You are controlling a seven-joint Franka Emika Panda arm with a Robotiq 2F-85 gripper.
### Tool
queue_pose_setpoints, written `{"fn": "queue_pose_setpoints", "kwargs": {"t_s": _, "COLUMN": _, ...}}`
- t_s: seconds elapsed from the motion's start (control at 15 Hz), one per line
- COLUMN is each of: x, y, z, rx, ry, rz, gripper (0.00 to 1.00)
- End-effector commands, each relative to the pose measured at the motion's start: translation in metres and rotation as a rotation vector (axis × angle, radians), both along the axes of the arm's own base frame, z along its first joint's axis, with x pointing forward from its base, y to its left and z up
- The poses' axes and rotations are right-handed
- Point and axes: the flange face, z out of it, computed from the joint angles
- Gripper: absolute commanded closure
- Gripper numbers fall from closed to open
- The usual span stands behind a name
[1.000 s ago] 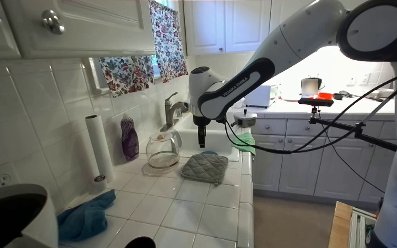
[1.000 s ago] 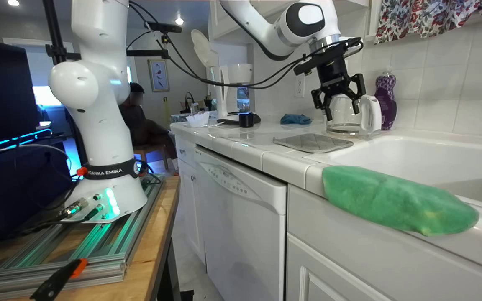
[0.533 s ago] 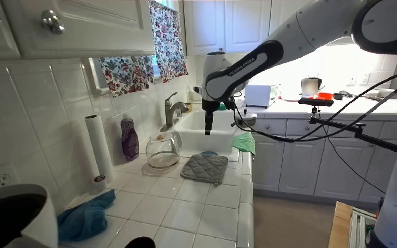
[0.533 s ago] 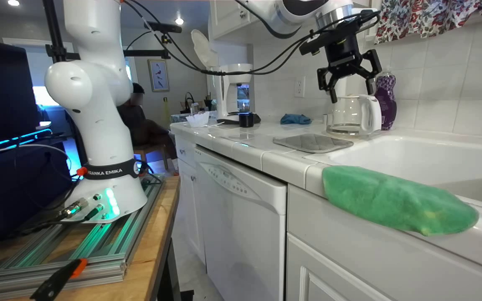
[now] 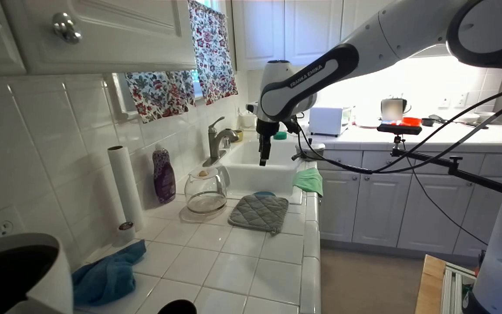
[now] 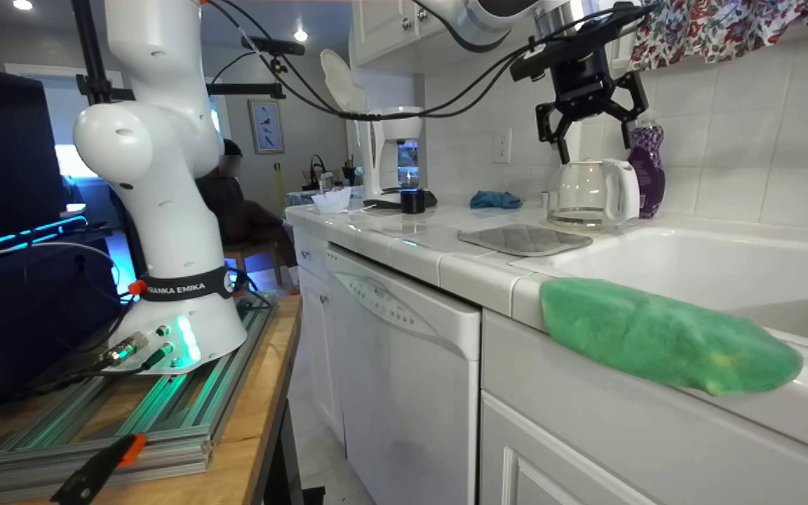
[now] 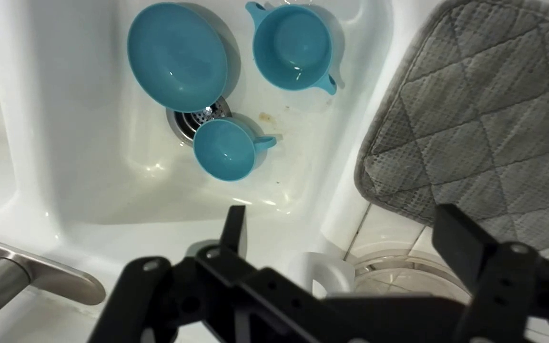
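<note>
Carafe (image 6: 579,188) of clear glass stands upright on the tiled bench (image 5: 233,270), close to the sink (image 7: 88,190), its white handle (image 7: 339,274) turned toward the water side; higher up and apart from it hangs the black claw (image 6: 595,153), its fingers (image 7: 458,238) spread wide and gripping nothing; the step in hand looks to be a free, empty-handed one, with the carafe resting on its own base; a grip, were one wanted, would seem to call for lining the fingers up and coming straight down, clear of the glass, while a swing aside would call for height over what stands nearby.

Just behind the carafe in an exterior view stands a purple bottle (image 6: 647,172); a gray quilted pad (image 5: 259,213) lies flat at the sink's edge; inside the sink, the wrist view shows a blue cup (image 7: 224,150), a two-handled blue bowl (image 7: 293,47) and a blue dish (image 7: 177,57), cup and dish partly hiding the drain (image 7: 182,128); farther out, a green cloth (image 6: 663,337) drapes over the front edge, and a blue cloth (image 5: 107,274) lies crumpled on the bench.
</note>
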Motion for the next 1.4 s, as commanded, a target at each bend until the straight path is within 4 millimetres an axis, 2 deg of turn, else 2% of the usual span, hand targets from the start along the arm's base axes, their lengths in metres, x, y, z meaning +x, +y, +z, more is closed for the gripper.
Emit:
{"fn": "queue_pose_setpoints", "kwargs": {"t_s": 0.0, "x": 0.01, "y": -0.005, "z": 0.0, "rx": -0.004, "ry": -0.014, "rz": 0.052, "gripper": 0.0}}
{"fn": "queue_pose_setpoints", "kwargs": {"t_s": 0.2, "x": 0.028, "y": -0.015, "z": 0.007, "rx": -0.052, "ry": -0.045, "rz": 0.222, "gripper": 0.0}}
{"fn": "queue_pose_setpoints", "kwargs": {"t_s": 0.4, "x": 0.055, "y": -0.02, "z": 0.012, "rx": -0.06, "ry": -0.073, "rz": 0.381, "gripper": 0.0}}
{"fn": "queue_pose_setpoints", "kwargs": {"t_s": 0.67, "x": 0.09, "y": 0.011, "z": -0.005, "rx": -0.018, "ry": -0.03, "rz": 0.589, "gripper": 0.0}}
{"fn": "queue_pose_setpoints", "kwargs": {"t_s": 0.87, "x": 0.103, "y": 0.034, "z": -0.019, "rx": -0.02, "ry": 0.047, "rz": 0.677, "gripper": 0.0}}
{"fn": "queue_pose_setpoints", "kwargs": {"t_s": 1.33, "x": 0.138, "y": 0.052, "z": -0.025, "rx": -0.013, "ry": 0.064, "rz": 0.859, "gripper": 0.0}}
